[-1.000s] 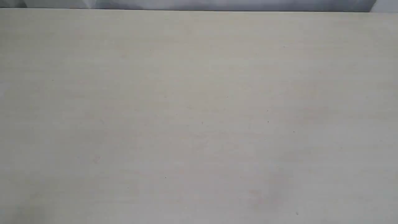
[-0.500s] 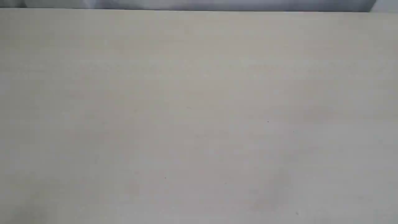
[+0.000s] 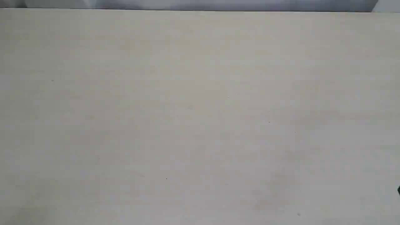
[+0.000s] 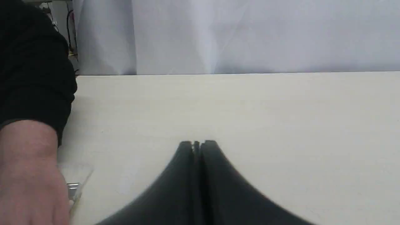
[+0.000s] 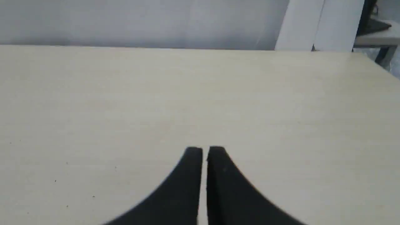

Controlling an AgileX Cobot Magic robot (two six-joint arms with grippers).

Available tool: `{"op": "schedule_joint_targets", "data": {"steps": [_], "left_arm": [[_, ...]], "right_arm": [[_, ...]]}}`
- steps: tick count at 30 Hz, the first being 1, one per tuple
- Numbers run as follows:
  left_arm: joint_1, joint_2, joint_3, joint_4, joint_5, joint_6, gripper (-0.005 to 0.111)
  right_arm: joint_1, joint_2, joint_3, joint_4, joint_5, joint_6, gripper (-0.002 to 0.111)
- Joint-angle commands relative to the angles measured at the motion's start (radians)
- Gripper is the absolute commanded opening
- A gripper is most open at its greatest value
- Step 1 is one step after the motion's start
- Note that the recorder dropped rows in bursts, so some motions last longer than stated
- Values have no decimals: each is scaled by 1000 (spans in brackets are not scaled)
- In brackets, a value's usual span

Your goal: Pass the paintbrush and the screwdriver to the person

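Observation:
In the left wrist view the person's bare hand (image 4: 28, 175), with a dark sleeve cuff (image 4: 34, 75), rests on the table beside my left gripper (image 4: 197, 143). That gripper is shut with nothing in it. Pale bristles and a silver ferrule of the paintbrush (image 4: 73, 187) peek out from under the hand; its handle is hidden. My right gripper (image 5: 204, 150) hangs over bare table, shut to a thin slit and holding nothing. The screwdriver is out of view. The exterior view shows only tabletop and a small dark tip (image 3: 398, 190) at its right edge.
The pale wooden table (image 3: 200, 112) ends at a far edge against a white curtain (image 4: 237, 34). In the right wrist view, white panels (image 5: 318, 25) and a pale desk (image 5: 375, 34) stand beyond the table's corner.
A small dark tip has come into the exterior view at the lower right edge. Nothing else on the table differs.

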Motion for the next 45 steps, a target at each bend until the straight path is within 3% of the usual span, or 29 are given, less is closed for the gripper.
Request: {"op": "schedule_joint_targets", "data": {"steps": [1, 8, 19, 28, 45], "left_arm": [[-8, -2, 2, -4, -6, -2, 0], [-8, -2, 2, -4, -6, -2, 0], [-8, -2, 2, -4, -6, -2, 0], [-8, -2, 2, 0, -6, -2, 0], [-8, -2, 2, 0, -6, -2, 0]], "right_arm": [[-8, -5, 4, 4, 21, -7, 4], [-8, -5, 4, 81, 21, -7, 4], [-6, -5, 4, 80, 22, -7, 4], [64, -5, 4, 58, 22, -7, 4], [58, -5, 4, 58, 22, -7, 4]]}}
